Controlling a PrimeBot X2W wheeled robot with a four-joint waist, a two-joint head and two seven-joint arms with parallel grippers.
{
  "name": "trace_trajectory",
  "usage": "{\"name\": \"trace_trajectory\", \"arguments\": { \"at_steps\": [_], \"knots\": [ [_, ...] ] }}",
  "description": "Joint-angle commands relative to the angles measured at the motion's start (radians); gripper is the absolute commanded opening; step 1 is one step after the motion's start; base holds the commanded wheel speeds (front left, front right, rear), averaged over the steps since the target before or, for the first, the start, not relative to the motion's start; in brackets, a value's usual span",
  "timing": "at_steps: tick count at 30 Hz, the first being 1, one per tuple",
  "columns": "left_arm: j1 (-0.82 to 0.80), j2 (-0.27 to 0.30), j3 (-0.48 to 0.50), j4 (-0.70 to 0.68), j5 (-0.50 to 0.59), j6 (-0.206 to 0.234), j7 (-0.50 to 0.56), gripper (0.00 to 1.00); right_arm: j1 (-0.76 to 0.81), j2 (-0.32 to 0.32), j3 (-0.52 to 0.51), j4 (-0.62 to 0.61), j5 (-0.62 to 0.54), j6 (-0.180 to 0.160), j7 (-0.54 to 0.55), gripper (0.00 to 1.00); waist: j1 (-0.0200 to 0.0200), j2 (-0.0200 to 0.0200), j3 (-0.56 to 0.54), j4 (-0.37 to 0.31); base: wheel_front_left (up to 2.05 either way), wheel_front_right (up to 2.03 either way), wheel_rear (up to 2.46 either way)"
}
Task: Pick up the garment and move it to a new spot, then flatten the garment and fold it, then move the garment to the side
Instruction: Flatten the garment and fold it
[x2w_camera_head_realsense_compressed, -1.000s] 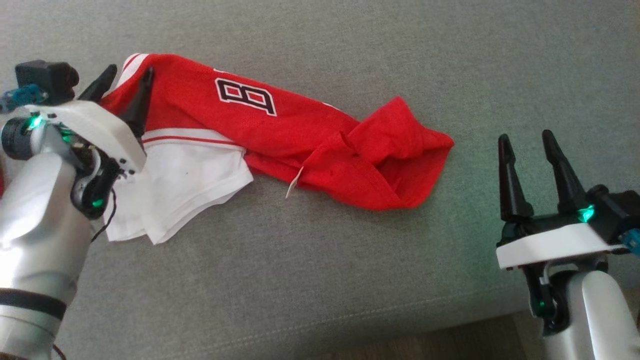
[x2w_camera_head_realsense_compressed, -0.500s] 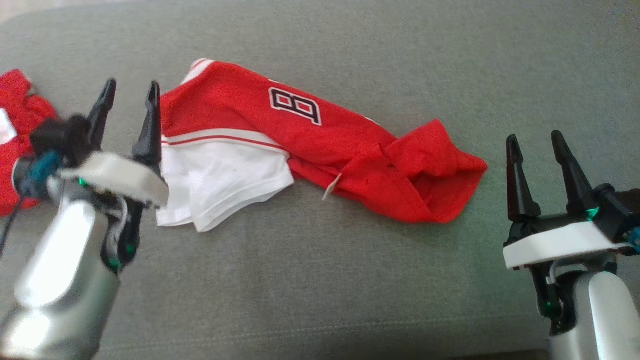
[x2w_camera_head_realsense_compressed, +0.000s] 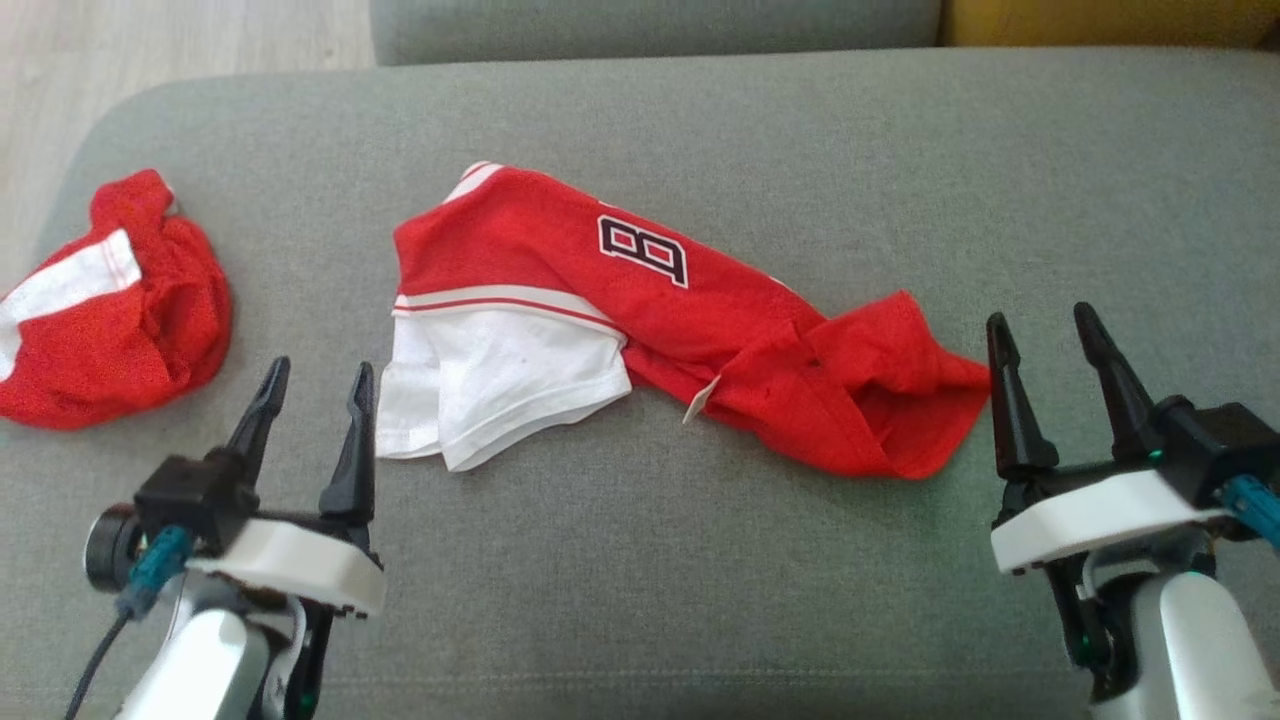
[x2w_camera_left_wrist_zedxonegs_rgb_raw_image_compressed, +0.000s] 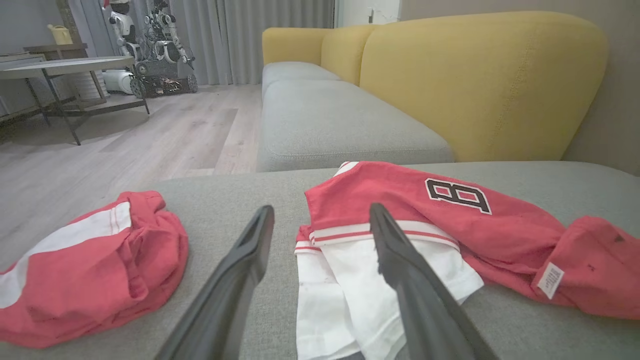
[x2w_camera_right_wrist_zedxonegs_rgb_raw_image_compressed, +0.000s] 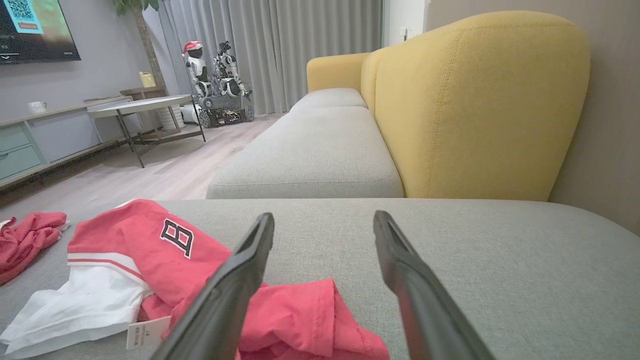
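Nearest to the camera, both pincers hover low over the grey sofa cushion. The left pincer is spread wide with nothing in it, just short of the jersey's white end. The right pincer is released and empty too, with its inner finger right beside the bunched red end. Between them the red jersey lies stretched across the cushion, wrinkled and half doubled over, with a white label poking out on the near edge. A crumpled red garment sits well off to the left. A yellow backrest is further back.
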Motion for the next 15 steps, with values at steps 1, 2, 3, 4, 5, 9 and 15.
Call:
{"name": "trace_trajectory", "arguments": {
  "at_steps": [1,2,3,4,5,9,15],
  "knots": [
    [-0.032,0.030,0.051,-0.043,0.010,0.011,-0.006,1.00,-0.004,-0.005,0.028,-0.033,-0.003,-0.001,0.006,1.00,0.0000,0.0000,-0.009,0.003,0.00,0.00,0.00],
    [-0.022,0.031,0.051,-0.051,0.012,0.013,-0.006,1.00,0.000,-0.005,0.028,-0.034,-0.004,-0.001,0.006,1.00,0.0000,0.0000,-0.012,0.004,0.00,0.00,0.00],
    [-0.013,0.032,0.050,-0.059,0.015,0.016,-0.006,1.00,0.005,-0.005,0.027,-0.033,-0.004,-0.001,0.008,1.00,0.0000,0.0000,-0.015,0.003,0.00,0.00,0.00],
    [-0.005,0.032,0.049,-0.066,0.016,0.017,-0.006,1.00,0.010,-0.005,0.026,-0.034,-0.003,-0.001,0.009,1.00,0.0000,0.0000,-0.017,0.003,0.00,0.00,0.00],
    [0.001,0.033,0.048,-0.073,0.017,0.018,-0.006,1.00,0.014,-0.005,0.023,-0.034,-0.002,-0.001,0.009,1.00,0.0000,0.0000,-0.018,0.003,0.00,0.00,0.00],
    [0.017,0.038,0.049,-0.092,0.018,0.023,-0.006,1.00,0.023,-0.005,0.013,-0.038,0.003,-0.001,0.010,1.00,0.0000,0.0000,-0.020,0.000,0.00,0.00,0.00],
    [0.023,0.038,0.050,-0.105,0.013,0.029,-0.005,1.00,0.025,-0.005,0.011,-0.041,0.004,-0.001,0.011,1.00,0.0000,0.0000,-0.019,-0.002,0.00,0.00,0.00]
  ]
}}
